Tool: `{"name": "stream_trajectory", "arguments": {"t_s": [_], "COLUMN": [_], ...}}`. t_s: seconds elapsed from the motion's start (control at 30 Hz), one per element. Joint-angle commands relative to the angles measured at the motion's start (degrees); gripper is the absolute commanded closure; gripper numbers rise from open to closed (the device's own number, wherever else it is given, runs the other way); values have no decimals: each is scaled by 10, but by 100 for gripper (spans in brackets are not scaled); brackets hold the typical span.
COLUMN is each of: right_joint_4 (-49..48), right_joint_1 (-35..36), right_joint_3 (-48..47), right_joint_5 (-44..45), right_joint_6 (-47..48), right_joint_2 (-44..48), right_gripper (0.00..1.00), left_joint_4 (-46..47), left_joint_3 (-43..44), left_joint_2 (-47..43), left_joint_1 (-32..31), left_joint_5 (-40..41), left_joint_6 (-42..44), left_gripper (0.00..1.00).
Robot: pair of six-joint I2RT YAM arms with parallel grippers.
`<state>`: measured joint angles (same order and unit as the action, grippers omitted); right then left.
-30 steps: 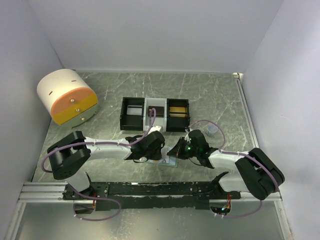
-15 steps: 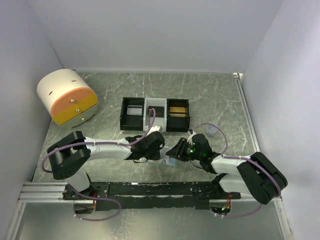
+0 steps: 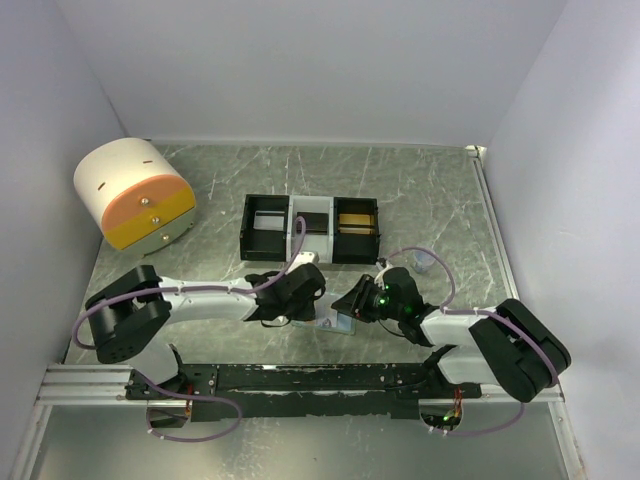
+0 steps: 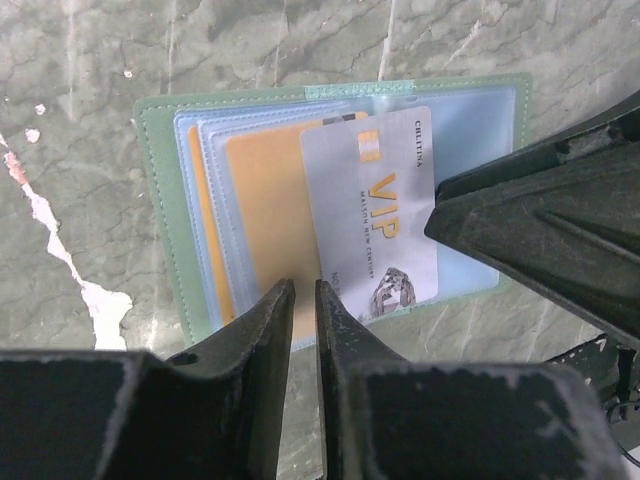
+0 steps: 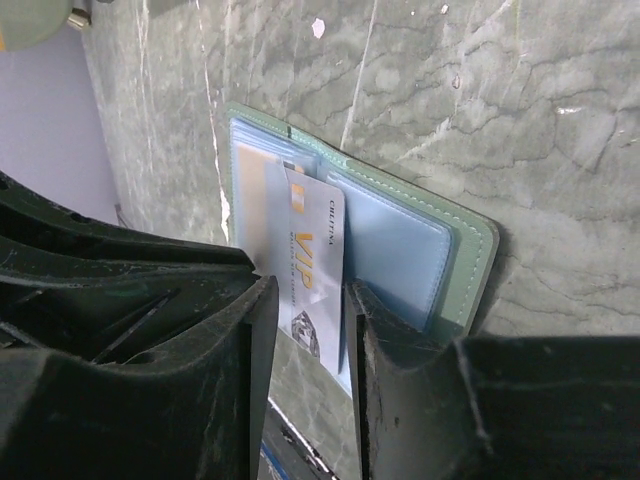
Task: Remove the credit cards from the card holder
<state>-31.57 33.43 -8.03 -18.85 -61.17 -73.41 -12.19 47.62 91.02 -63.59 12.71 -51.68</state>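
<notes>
Sage-green bifold card holder (image 4: 160,210), open and flat on the grey marbled tabletop (image 3: 430,200) near the front edge, between both arms. Its pale blue sleeves hold an orange card (image 4: 265,210), and a silver VIP card (image 4: 375,220) lies askew across them. Well behind stands a black-and-white three-compartment tray (image 3: 310,228), far left a white-and-orange drum (image 3: 135,195). Left fingers (image 4: 255,345) are nearly together over the orange card, grip not discernible; right fingers (image 5: 400,370) stand parted astride the silver card, masking its outer edge in the left wrist view.
</notes>
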Motion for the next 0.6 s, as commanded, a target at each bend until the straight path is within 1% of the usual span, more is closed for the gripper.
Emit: {"name": "stream_trajectory", "arguments": {"t_s": [0.0, 0.1, 0.17, 0.23, 0.33, 0.4, 0.57], "right_joint_4": [52, 61, 62, 60, 57, 53, 29], "right_joint_1": [0, 0, -1, 0, 0, 0, 0], "right_joint_3": [4, 2, 0, 0, 1, 1, -1], "right_joint_5": [39, 39, 37, 32, 29, 27, 11], "right_joint_6": [14, 17, 17, 15, 10, 7, -1], "right_joint_2": [-1, 2, 1, 0, 3, 4, -12], "right_gripper": [66, 67, 68, 69, 69, 69, 68], "left_joint_4": [-1, 28, 28, 0, -79, -105, -74], "left_joint_3": [-12, -11, -3, 13, 47, 56, 33], "left_joint_2": [-32, -32, -19, 8, 42, 54, 45], "left_joint_1": [-3, -3, -3, -3, -9, -16, -15], "left_joint_5": [17, 8, 2, 5, 41, 55, 33], "left_joint_6": [4, 17, 21, 18, -2, -6, -8], "left_gripper": [72, 70, 72, 76, 83, 84, 86]}}
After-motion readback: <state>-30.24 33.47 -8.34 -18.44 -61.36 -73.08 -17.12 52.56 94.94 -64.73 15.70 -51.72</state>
